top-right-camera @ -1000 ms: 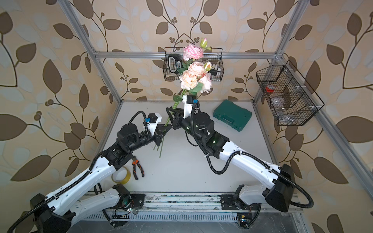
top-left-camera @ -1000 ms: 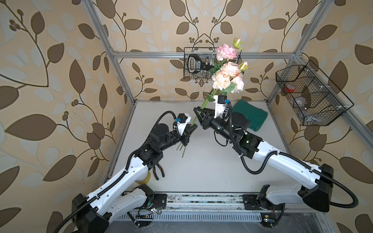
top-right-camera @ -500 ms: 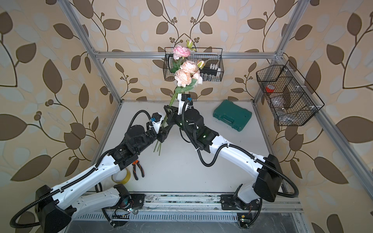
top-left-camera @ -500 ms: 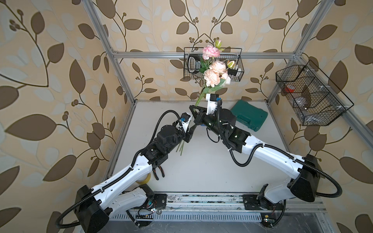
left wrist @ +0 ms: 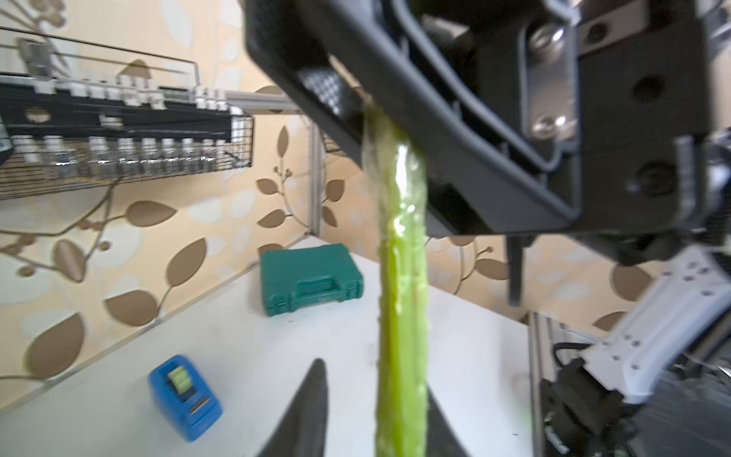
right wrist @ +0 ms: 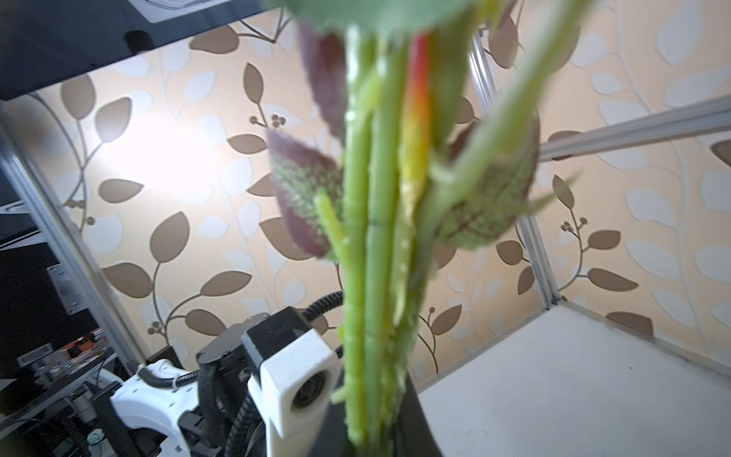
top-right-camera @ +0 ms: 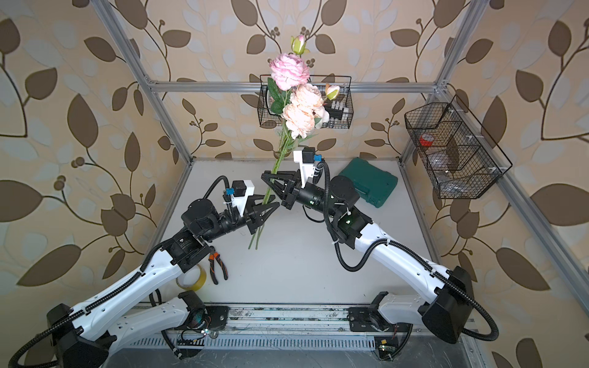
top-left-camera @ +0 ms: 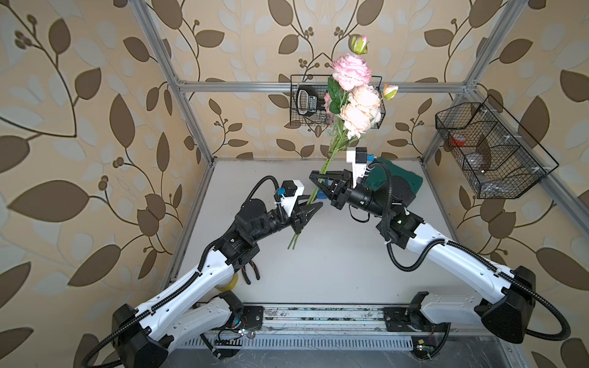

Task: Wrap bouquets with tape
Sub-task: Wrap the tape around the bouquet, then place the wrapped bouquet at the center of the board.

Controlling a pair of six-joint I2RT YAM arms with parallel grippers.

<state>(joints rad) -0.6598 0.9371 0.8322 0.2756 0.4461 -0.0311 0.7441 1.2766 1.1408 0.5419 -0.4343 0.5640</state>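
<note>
The right gripper (top-left-camera: 313, 174) is pinched shut on the green stems (left wrist: 401, 277) of the bouquet of pink and cream fabric roses (top-left-camera: 353, 95). It holds the bunch up off the white bench (top-left-camera: 334, 270), and the blooms lean toward the back wall, in front of the black wire basket (top-left-camera: 306, 105) hanging there.

Lower on the same stems sits the left gripper (top-left-camera: 318, 205), its jaws partly open with the stems running between them. In the left wrist view a strip of bench shows between one finger (left wrist: 310, 407) and the stems, so I cannot tell whether it truly grips (it looks more like a loose bracket than a clamp). The stem ends hang free below it. Just under the right gripper's fingers a glossy clear film clings around the stems.

The small blue tape dispenser (left wrist: 184, 397) with its pale greenish roll stands on the bench, apart from both grippers and near the dark green plastic case (left wrist: 310, 279). Near the left arm's base lie a yellowish bare tape ring (top-right-camera: 191, 280) and orange-handled pliers (top-right-camera: 216, 266), just beside each other. A second wire basket (top-left-camera: 490, 153) hangs on the right-hand wall.
</note>
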